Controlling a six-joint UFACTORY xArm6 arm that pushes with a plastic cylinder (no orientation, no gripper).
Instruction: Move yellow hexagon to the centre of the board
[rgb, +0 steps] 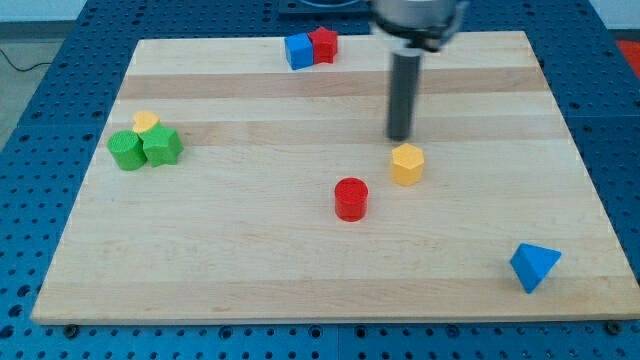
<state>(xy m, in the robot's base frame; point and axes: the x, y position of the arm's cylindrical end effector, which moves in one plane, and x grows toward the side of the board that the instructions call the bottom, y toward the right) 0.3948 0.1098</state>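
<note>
The bench (250, 270) is a pale wooden board made of long planks laid side by side, their seams running across the view as faint lines, with a warmer, darker strip near the view's top. It lies on a blue perforated surface (40, 120) dotted with regular holes, which shows on all sides of the board; a thin dark cable (20, 62) lies on the grey area beyond that surface at the view's upper left. The arm's grey housing (418, 22) enters from the view's top, blurred, and the dark rod drops straight down from it. The tool here is only that rod, with no parts that open or close, so there is nothing to report as apart or together; my tip (400, 138) sits on the board just above the yellow hexagon (407, 164), very near it, though contact cannot be judged. The yellow hexagon stands a little to the right of the board's middle. The red cylinder (351, 199) stands to its lower left, apart from it. At the top edge a blue block (298, 51) and a red block (323, 45) touch side by side. At the view's left two green blocks (126, 150) (161, 146) press together with a small yellow block (146, 122) tucked behind them. A blue triangular block (533, 266) lies alone near the lower right corner.
</note>
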